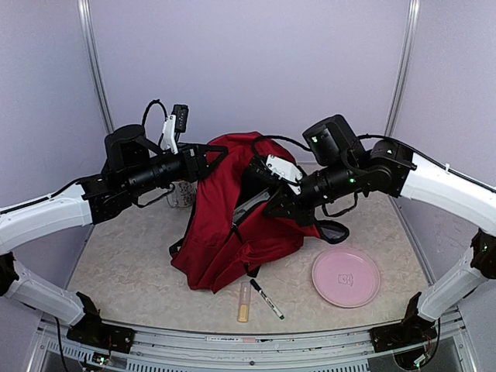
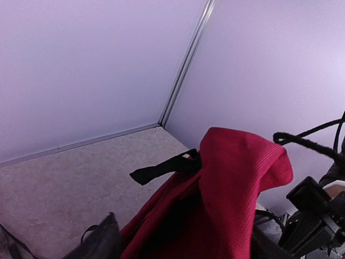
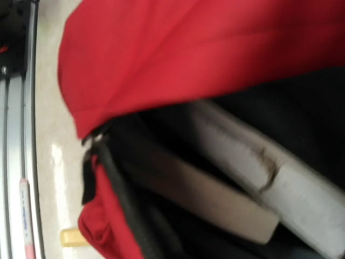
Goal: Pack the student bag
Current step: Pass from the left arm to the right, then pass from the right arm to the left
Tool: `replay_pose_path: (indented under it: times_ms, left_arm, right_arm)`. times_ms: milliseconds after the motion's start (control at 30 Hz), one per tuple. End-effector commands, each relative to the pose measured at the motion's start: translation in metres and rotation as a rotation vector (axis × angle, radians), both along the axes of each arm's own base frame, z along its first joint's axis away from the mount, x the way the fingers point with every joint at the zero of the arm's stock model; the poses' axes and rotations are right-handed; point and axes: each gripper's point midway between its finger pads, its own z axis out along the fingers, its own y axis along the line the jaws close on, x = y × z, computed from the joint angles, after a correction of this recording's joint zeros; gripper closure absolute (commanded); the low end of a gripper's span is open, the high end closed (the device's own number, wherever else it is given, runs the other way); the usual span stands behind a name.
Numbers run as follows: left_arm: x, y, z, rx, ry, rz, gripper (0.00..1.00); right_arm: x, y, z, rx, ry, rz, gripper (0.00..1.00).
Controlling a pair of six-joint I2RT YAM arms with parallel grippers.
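Both arms reach inward over counter [image 1: 124,263]. Left pincer [image 1: 211,157] at raised top of student bag [image 1: 225,232], gape unclear. Right pincer [image 1: 271,208] closed at bag mouth, grip unclear. Bag at counter middle; pink plate [image 1: 346,277], marker [image 1: 266,299] by near edge.

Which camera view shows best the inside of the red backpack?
The right wrist view: it looks straight into the open backpack, where pale flat items lie. The top view shows only a narrow gap; the left wrist view only outer fabric and a strap.

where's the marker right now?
Top view: the marker lies on the table at its near edge, just right of the yellow tube, between the student bag and the pink plate.
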Motion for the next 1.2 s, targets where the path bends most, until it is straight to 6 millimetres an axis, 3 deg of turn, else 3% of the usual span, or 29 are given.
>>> replay_pose_path:
  times_ms: [0,67,300,400,467,533,733,833,1000,1167]
  left_arm:
    - [0.002,0.015,0.008,0.079,-0.024,0.035,0.11]
    - [-0.001,0.021,0.014,0.108,-0.046,0.043,0.02]
    - [-0.014,0.056,0.059,0.129,-0.157,0.109,0.01]
    - [-0.028,0.07,0.076,0.12,-0.199,0.11,0.01]
    - [-0.038,0.071,0.073,0.123,-0.187,0.085,0.01]
    - [-0.05,0.064,0.057,0.145,-0.15,0.051,0.04]
    - [-0.089,0.035,-0.018,0.278,-0.087,0.029,0.13]
    - [-0.1,0.019,-0.058,0.371,-0.054,-0.007,0.08]
    - [-0.09,0.018,-0.099,0.468,-0.018,0.058,0.02]
    - [-0.074,0.027,-0.111,0.498,-0.029,0.17,0.04]
  right_arm:
    - [0.018,0.016,0.051,0.135,-0.117,0.017,1.0]
    - [0.024,0.02,0.05,0.132,-0.11,0.02,1.0]
    - [0.041,0.032,0.061,0.165,-0.115,0.03,1.0]
    - [0.048,0.033,0.065,0.175,-0.118,0.017,1.0]
    - [0.053,0.033,0.069,0.187,-0.123,0.007,1.0]
    - [0.058,0.033,0.072,0.199,-0.125,-0.003,1.0]
    - [0.068,0.034,0.083,0.222,-0.138,-0.014,1.0]
    - [0.072,0.036,0.085,0.227,-0.139,-0.016,1.0]
    - [0.074,0.037,0.09,0.234,-0.138,-0.009,1.0]
    - [0.074,0.037,0.091,0.24,-0.137,0.0,1.0]
